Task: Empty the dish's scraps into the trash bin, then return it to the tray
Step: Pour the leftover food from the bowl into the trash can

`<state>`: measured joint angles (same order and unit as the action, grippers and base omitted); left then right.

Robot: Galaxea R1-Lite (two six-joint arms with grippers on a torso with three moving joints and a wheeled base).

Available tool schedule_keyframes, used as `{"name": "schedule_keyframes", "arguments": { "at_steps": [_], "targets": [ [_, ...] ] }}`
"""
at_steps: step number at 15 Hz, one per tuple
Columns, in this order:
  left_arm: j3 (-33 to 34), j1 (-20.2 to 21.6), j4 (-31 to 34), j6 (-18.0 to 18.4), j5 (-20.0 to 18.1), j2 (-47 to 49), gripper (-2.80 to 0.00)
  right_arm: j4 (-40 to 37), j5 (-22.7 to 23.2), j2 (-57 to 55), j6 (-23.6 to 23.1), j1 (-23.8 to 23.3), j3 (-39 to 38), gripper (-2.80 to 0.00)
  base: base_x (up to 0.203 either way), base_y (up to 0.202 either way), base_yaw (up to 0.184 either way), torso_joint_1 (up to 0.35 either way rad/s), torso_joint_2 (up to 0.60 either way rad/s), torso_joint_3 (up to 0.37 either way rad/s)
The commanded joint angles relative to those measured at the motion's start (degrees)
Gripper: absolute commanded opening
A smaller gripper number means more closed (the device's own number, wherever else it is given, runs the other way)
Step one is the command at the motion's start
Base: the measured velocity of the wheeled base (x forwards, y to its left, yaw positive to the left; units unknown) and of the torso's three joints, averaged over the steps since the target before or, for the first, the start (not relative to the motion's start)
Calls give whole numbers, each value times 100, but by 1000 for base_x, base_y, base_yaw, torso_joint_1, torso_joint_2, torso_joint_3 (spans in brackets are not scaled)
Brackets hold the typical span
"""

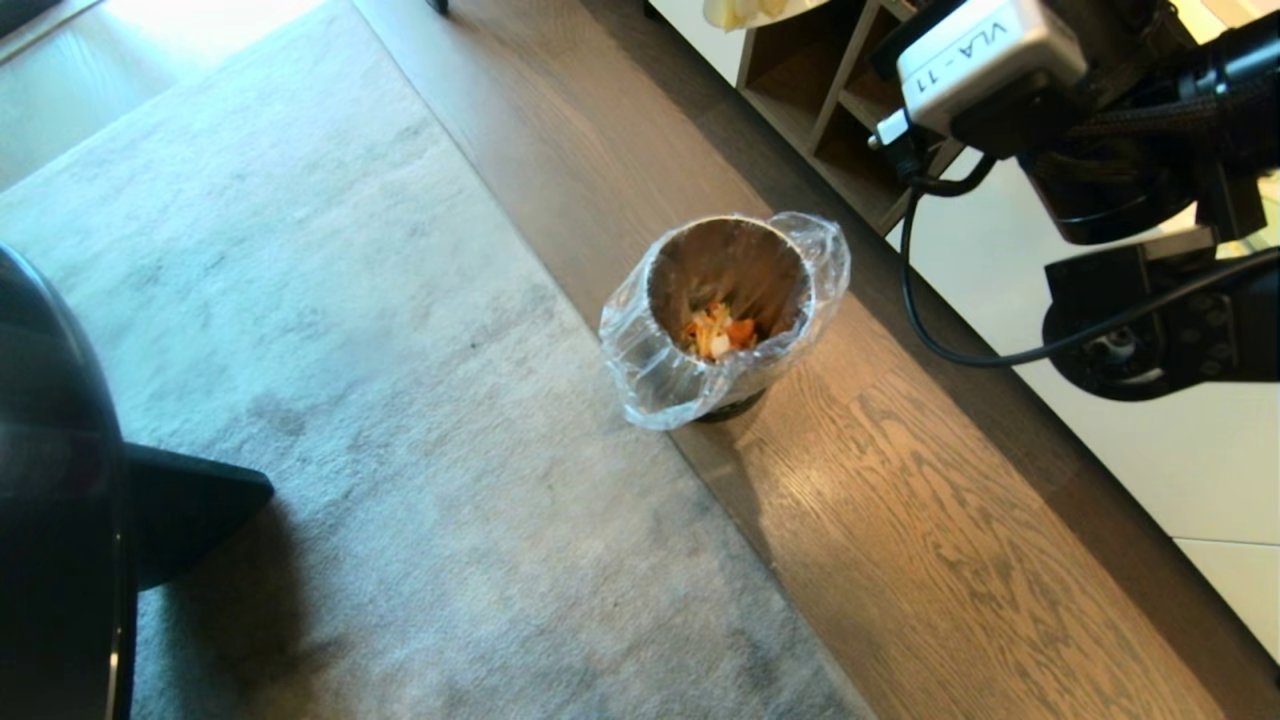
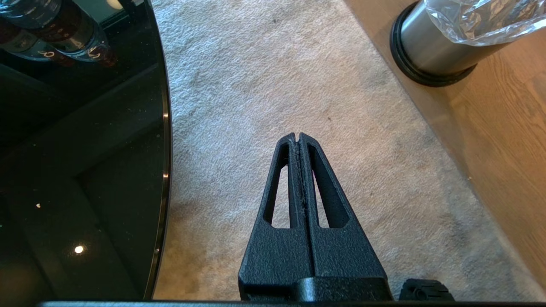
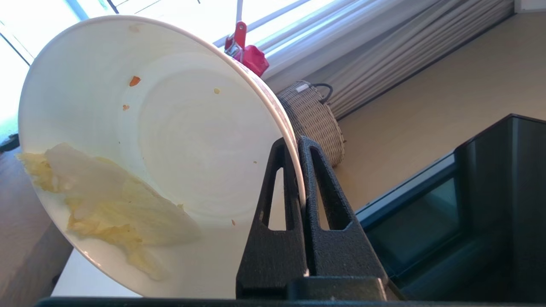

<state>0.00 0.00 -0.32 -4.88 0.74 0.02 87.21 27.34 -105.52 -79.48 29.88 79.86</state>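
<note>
Risk: your right claw [image 3: 300,170] pinches the tilted bowl [image 3: 162,140] by its rim alone; the clinging leaf [image 3: 115,213] may miss the bin [image 1: 725,315] at 9 o'clock.

A white housing [image 1: 985,60] marked "VLA-11" is seen on the black right arm [image 1: 1150,180], with a black cable [image 1: 930,330] looped below. Matte black, textured, slotted triangular fingers [image 2: 324,192] are shown on both grippers.

bin [image 1: 725,320]: my left wrist view cuts its top off, upper right
dish [image 3: 162,149]: lower rim cut off, bottom edge
tray: nowhere in view
</note>
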Motion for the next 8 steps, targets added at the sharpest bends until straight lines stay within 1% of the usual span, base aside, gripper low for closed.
{"name": "schedule_keyframes", "arguments": {
  "at_steps": [1, 3, 5, 8],
  "targets": [
    [0, 0, -3, -5, 5, -2, -280, 261, 21, 117, -50, 48, -93, -280, 0, 0, 0, 0, 0, 0],
    [0, 0, -3, -5, 5, -2, -280, 261, 18, 178, -46, 113, -126, -280, 0, 0, 0, 0, 0, 0],
    [0, 0, -3, -5, 5, -2, -280, 261, 17, 297, -71, 131, -377, -280, 0, 0, 0, 0, 0, 0],
    [0, 0, -3, -5, 5, -2, -280, 261, 17, 356, -66, 132, -399, -280, 0, 0, 0, 0, 0, 0]
  ]
}}
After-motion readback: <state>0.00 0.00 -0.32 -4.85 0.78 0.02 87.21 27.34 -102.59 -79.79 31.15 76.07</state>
